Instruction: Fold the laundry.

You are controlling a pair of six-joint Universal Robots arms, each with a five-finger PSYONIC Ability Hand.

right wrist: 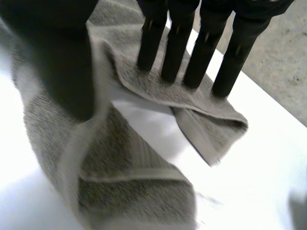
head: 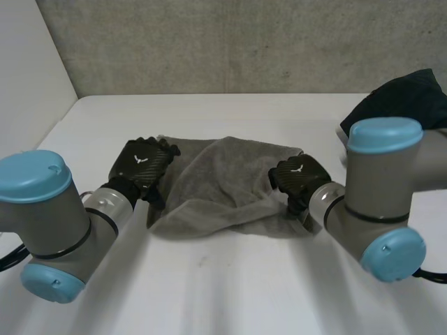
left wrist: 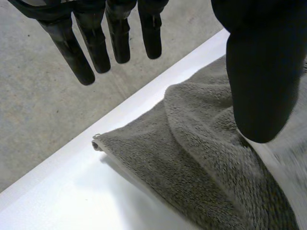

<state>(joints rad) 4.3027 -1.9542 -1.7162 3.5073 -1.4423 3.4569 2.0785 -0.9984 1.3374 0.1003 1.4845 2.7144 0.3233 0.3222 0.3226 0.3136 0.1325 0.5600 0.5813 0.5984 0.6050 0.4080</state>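
Rumpled grey towel (head: pixel 223 185) on white table (head: pixel 230 286)

The dark cloth (head: pixel 408 98) was cut off at the head view's edge and partly hidden behind the right arm (head: pixel 380 183); the right hand (head: pixel 302 176) hid part of the grey towel (head: pixel 223 183)

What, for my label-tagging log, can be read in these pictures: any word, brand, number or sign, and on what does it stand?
No words or numbers can be read anywhere.
Black left hand: a small white winged emblem on its back, no letters.
Black right hand: the same white emblem, no letters.
Grey terry towel: no tag or print shows.
Dark blue cloth: no print shows.
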